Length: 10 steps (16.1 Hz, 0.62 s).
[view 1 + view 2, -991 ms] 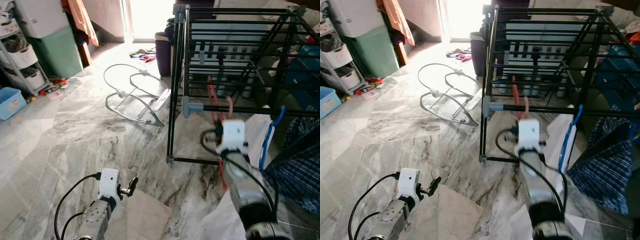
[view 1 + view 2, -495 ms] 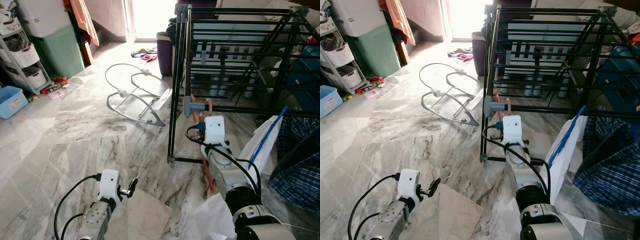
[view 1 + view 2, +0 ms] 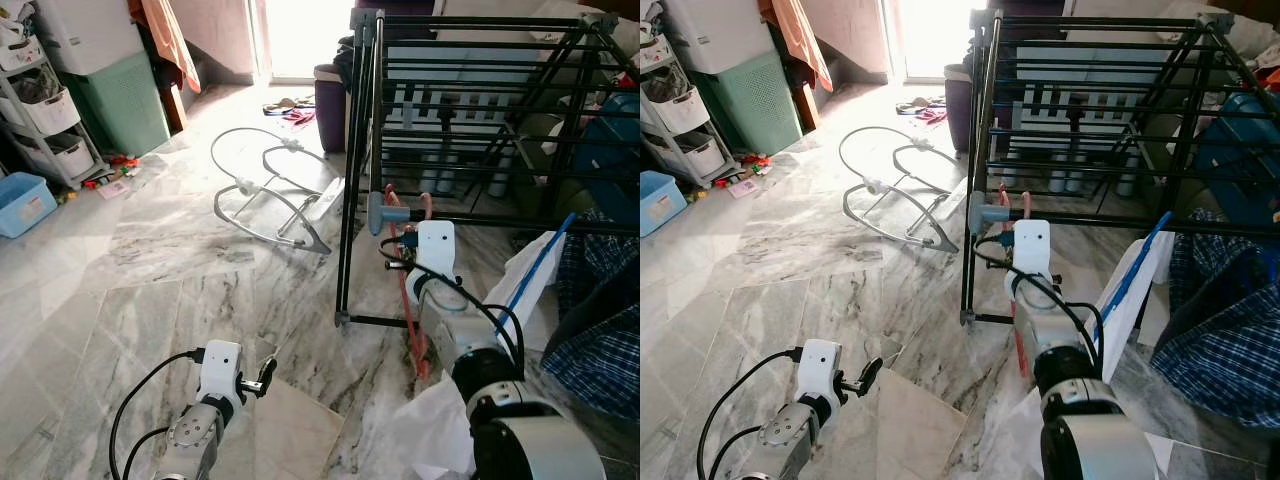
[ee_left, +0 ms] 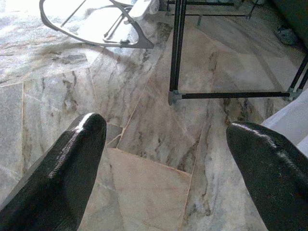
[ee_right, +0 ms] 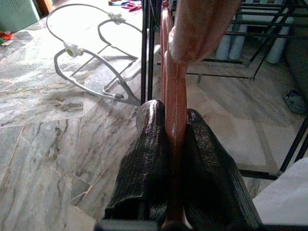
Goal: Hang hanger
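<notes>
A salmon-red hanger (image 5: 174, 91) is clamped between the two black fingers (image 5: 151, 144) of my right gripper (image 5: 169, 116), which is shut on it. In the eye views the hanger (image 3: 407, 295) runs down from its hook beside the grey joint (image 3: 379, 212) of the black drying rack (image 3: 358, 150). The hook sits right at the rack's lower front rail (image 3: 520, 221); I cannot tell whether it rests on it. My left gripper (image 4: 166, 130) stays low over the marble floor, open and holding nothing.
A metal bouncer frame (image 3: 268, 192) lies on the floor left of the rack. A white bag (image 3: 515, 295), a blue hanger (image 3: 537, 262) and plaid cloth (image 3: 600, 350) crowd the right. A green bin (image 3: 122, 100), shelves (image 3: 42, 115) and a blue basket (image 3: 20, 205) line the far left.
My right arm has swung left and forward, carrying the hanger up to the grey joint of the rack's lower rail. The left arm has stayed put.
</notes>
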{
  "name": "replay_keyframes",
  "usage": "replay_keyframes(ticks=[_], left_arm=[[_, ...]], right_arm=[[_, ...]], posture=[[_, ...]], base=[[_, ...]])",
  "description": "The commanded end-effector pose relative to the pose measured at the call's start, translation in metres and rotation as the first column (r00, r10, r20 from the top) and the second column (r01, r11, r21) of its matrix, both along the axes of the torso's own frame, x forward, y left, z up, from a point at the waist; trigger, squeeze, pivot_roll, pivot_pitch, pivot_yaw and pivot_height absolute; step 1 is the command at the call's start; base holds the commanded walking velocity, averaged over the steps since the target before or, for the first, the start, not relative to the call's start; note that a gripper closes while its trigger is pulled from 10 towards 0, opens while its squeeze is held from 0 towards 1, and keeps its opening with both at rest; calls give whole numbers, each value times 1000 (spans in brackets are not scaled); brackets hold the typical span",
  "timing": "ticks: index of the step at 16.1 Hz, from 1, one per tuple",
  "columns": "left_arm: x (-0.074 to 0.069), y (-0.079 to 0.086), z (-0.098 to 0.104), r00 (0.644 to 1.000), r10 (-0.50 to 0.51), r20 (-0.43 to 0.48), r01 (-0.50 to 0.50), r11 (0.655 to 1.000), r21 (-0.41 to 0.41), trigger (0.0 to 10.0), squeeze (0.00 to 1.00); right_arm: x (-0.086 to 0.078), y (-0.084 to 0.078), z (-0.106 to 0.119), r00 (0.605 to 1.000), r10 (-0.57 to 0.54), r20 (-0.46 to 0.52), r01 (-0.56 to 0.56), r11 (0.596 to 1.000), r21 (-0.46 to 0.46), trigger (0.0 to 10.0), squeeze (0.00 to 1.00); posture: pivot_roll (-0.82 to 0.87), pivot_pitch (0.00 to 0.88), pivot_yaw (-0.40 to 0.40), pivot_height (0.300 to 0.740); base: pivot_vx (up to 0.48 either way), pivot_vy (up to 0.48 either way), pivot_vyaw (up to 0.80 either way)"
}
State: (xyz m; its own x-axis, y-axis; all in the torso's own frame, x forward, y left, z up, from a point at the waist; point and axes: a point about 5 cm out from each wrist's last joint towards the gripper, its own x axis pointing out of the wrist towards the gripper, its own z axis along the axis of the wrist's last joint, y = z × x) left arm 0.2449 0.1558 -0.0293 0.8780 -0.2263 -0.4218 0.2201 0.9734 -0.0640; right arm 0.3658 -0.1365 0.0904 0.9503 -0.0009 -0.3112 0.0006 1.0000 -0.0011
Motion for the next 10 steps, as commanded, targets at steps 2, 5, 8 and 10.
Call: replay_keyframes(ticks=[2,5,8,10], left_arm=[[0,2,0,1000,-6,-4,6,1000,16,10000,0],[-1,3,-1,1000,-4,-9,5,1000,19,10000,0],[-1,2,-1,1000,-10,-13,10,1000,21,10000,0],[0,2,-1,1000,-10,-14,10,1000,23,10000,0]], right_arm=[[1,0,-3,999,-1,-54,2,1000,8,10000,0],[-6,0,-15,994,-8,-107,11,1000,21,10000,0],[-9,-3,-22,991,-10,-130,13,1000,24,10000,1000],[-10,-5,-23,992,-13,-129,17,999,29,10000,1000]], posture=[[-156,0,26,740],[-155,0,26,740],[-160,0,27,740],[-161,0,27,740]], base=[[0,0,0],[0,0,0],[0,0,0],[0,0,0]])
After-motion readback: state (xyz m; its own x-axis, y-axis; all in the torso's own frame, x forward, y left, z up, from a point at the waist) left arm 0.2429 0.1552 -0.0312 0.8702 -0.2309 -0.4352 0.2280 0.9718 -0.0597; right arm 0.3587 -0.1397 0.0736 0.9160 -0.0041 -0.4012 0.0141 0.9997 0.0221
